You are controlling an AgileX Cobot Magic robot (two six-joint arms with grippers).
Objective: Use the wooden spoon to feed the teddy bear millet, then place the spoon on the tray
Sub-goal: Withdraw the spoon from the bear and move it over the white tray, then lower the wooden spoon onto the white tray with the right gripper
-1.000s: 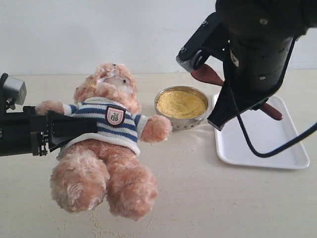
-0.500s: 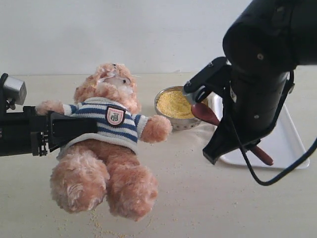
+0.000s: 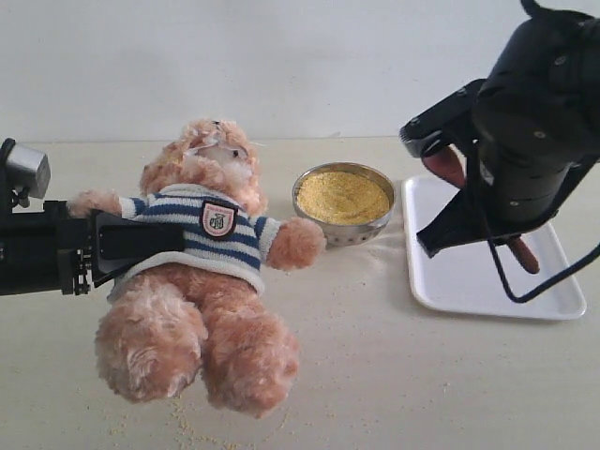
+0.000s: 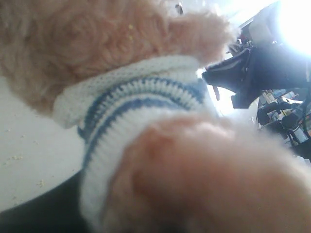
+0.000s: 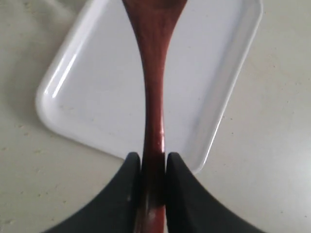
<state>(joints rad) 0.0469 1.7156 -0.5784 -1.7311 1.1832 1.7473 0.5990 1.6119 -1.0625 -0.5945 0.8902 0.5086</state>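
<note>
Teddy bear [image 3: 202,281] held upright by worktop [image 3: 394,394] left edge. Tray [image 3: 469,286] flat by right edge. Metal bowl [image 3: 349,231] of millet [image 3: 342,195] between bear and tray, nearer far edge. Wooden spoon [image 5: 153,97] over tray, handle clenched in right pincer [image 5: 153,166]. Left pincer [image 3: 159,242] against bear's sweater; clenched or released, cannot tell.

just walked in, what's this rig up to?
The left gripper is against the sweater of the teddy bear, which is upright; whether the gripper is clenched or released, I cannot tell. The right gripper pinches the wooden spoon by its handle between its fingers, over the tray; the spoon is not yet released. The millet sits in its metal bowl between bear and tray, with loose grains scattered on the table.
</note>
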